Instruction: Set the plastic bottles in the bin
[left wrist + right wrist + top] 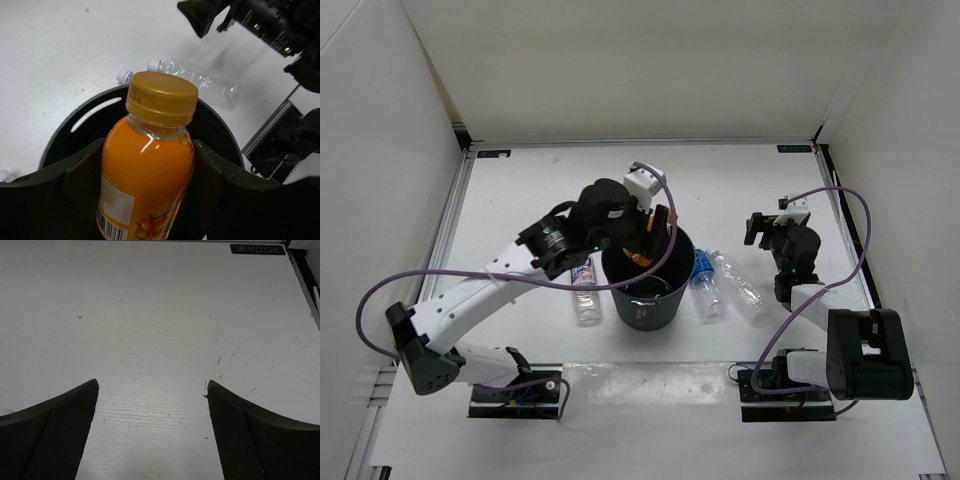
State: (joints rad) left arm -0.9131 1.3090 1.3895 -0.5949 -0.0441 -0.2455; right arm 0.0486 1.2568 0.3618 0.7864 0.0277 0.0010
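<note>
The left gripper is clamped on the orange bottle, one finger pressed to each side of its body below the shoulder, cap pointing away from the wrist. It holds the bottle right over the mouth of the bin, within the rim's circle, so letting go should drop it inside rather than on the edge. My guess is that the release is the step at hand, and the grip sits low enough on the body that the bottle should fall straight

Three bottles lie on their sides outside the bin. The white-blue labelled bottle lies just beside the bin's left wall. The blue-labelled bottle lies just beside its right wall, and the plain clear bottle lies next to that, further from the bin

The right gripper is spread wide with nothing between its fingers, over bare table to the right of the bin, beyond those two bottles. It seems parked there to keep away from the left arm's drop
</note>
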